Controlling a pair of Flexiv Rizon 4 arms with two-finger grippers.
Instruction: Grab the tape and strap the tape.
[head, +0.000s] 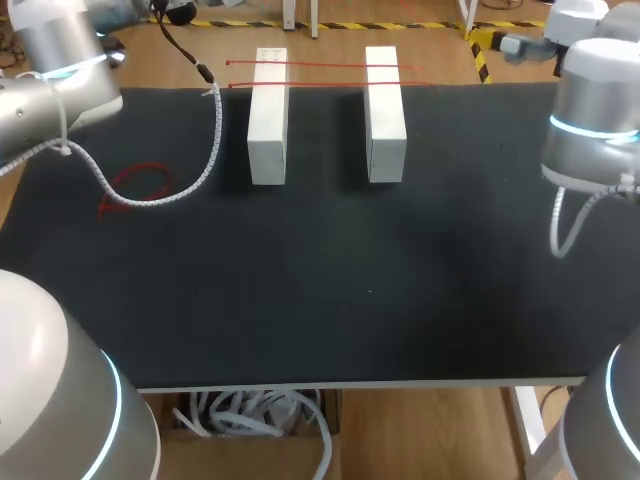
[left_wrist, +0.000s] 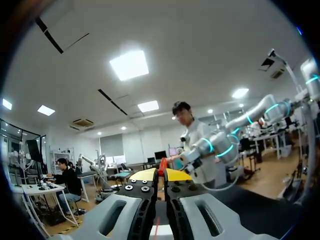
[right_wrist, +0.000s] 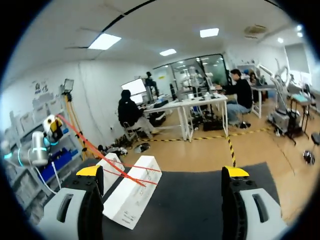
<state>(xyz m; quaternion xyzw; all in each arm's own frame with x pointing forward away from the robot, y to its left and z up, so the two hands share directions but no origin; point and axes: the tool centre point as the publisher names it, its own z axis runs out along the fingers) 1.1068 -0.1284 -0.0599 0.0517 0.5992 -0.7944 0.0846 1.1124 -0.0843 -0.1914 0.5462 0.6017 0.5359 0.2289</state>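
Two white blocks (head: 268, 118) (head: 385, 115) stand side by side at the back of the black mat (head: 320, 290). Thin red tape (head: 320, 64) runs in two lines across their far ends. In the left wrist view my left gripper (left_wrist: 160, 174) is shut on a strip of the red tape (left_wrist: 162, 165) and is raised off the table. The right wrist view shows the left gripper (right_wrist: 52, 126) high up, with the tape (right_wrist: 100, 155) slanting down from it to the blocks (right_wrist: 134, 196). My right gripper (right_wrist: 162, 172) stands wide open, short of the blocks, holding nothing.
A loose loop of red tape (head: 135, 188) lies on the mat at the left, under my left arm's white cable (head: 190, 185). The left arm (head: 60, 80) is at the back left, the right arm (head: 595, 130) at the right edge.
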